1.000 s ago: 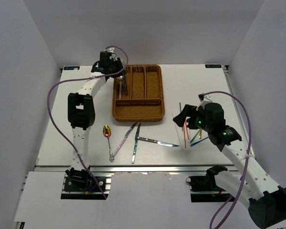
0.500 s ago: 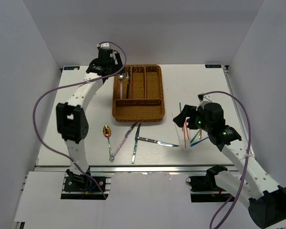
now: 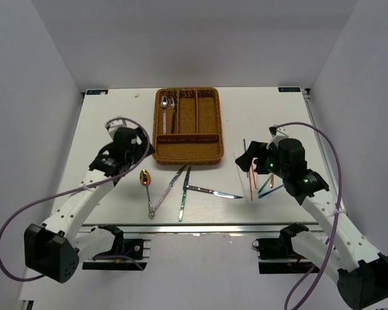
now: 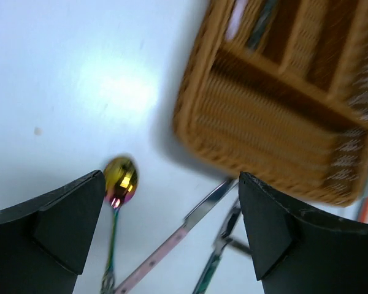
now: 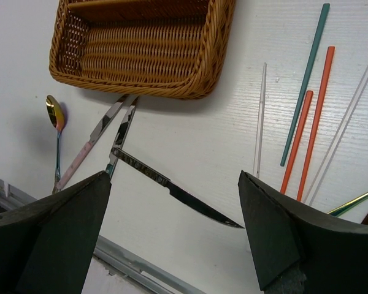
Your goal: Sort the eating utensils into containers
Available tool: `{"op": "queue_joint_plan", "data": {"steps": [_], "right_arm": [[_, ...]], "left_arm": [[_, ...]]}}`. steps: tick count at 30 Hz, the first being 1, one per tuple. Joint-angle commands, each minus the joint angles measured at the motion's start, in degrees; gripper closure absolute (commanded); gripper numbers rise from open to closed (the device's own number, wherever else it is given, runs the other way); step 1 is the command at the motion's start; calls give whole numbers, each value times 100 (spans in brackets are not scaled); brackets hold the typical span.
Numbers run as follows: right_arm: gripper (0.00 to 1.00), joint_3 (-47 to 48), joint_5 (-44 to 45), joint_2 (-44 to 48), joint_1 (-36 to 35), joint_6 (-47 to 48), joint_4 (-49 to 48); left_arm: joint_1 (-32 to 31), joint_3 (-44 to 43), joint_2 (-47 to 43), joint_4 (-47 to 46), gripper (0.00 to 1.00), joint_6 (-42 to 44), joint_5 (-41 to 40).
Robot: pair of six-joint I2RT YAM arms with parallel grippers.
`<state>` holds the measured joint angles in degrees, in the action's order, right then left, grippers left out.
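1. Honestly, there's no writing, number or logo I can actually read, not in any of the three views.
2. Closest thing is a small dark strip (image 3: 95,92) at the far-left corner of the table (image 3: 258,116), upper left of the overhead view. There's also a bluish strip (image 3: 291,89) at the far-right corner, upper right. They could be labels, but they're way too small to make out.
3. The left wrist view is blurry and the right one is sharp, but no lettering shows on anything in either.
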<state>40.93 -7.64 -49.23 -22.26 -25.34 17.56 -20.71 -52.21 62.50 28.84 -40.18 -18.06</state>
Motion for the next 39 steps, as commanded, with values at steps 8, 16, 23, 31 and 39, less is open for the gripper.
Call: {"op": "queue_joint_plan", "data": {"steps": [8,16,23,31,39], "right_arm": [[11,-102,17,98,-41,-85,81],[11,-181,-1,116,-33,-23,98],[11,-243,-71,19,-33,-23,-51],[11,-261,-203,-60,-33,-94,-218],[11,-384,-221,1,-33,-173,-332]], "left_arm": [[-1374,352,754,1211,2,-964,-1498],[-1550,1186,342,729,13,-1237,-1516],[-1699,1511,921,605,18,-1527,-1454],[-1700,2003,922,219,42,-1686,-1165],[-1708,2259,1247,-63,46,-1659,-962]]}}
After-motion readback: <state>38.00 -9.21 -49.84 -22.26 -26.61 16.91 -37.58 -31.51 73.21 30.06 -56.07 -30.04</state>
